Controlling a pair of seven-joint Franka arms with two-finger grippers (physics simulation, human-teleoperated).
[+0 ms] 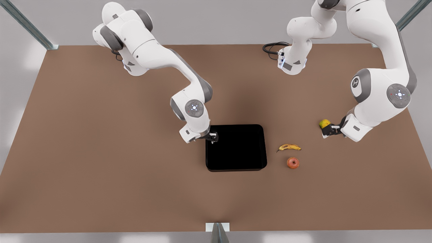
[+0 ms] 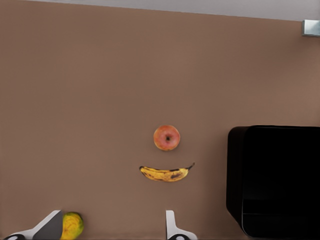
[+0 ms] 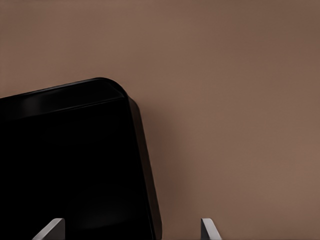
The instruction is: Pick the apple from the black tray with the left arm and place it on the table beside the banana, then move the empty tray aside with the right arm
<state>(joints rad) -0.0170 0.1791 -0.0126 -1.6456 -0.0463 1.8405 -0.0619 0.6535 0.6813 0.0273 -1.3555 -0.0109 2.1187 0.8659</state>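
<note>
On the table (image 1: pixel 101 168), just near of the banana (image 1: pixel 289 147), the apple (image 1: pixel 293 163) already rests; the open right gripper (image 1: pixel 212 136), straddling the empty black tray's (image 1: pixel 236 148) far-left rim, should clamp it squarely before sliding, while the open left gripper (image 1: pixel 326 131) waits beside a yellow-green fruit (image 1: pixel 324 123).

The left gripper (image 1: pixel 326 131) hangs low at the front view's right, its arm folded down from the far right corner, fingers (image 2: pixel 172 225) spread wide apart. The right gripper (image 1: pixel 212 137) sits low near the middle, at the front view's left, its arm reaching down from the far left, fingers (image 3: pixel 207 229) parted.
</note>
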